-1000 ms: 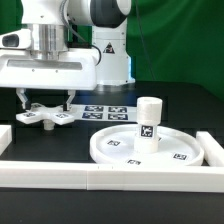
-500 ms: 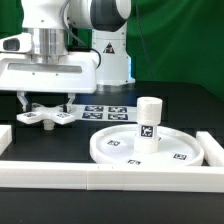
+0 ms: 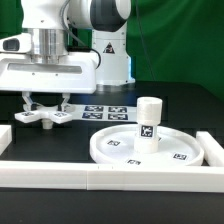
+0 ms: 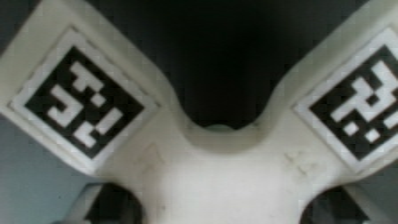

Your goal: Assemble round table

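Exterior view: jaws straddle the cross-shaped base piece (image 3: 45, 116) on the black surface (image 3: 195, 115), at the exterior view's left. You can't tell whether they're clenched, since the contact is hidden. The short cylindrical leg (image 3: 149, 122) stands upright on the rimmed round disc (image 3: 120, 148), well apart. Risk: it's smooth, hard white plastic, so an off-centre pinch could let the base twist or slip.

Wrist view: two flat base arms flare in a V with a rounded notch between them. Each carries a square tag (image 4: 80, 95).

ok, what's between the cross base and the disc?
Exterior view: only bare black table on the direct line between cross-shaped base and round disc. The marker board lies just behind that gap.
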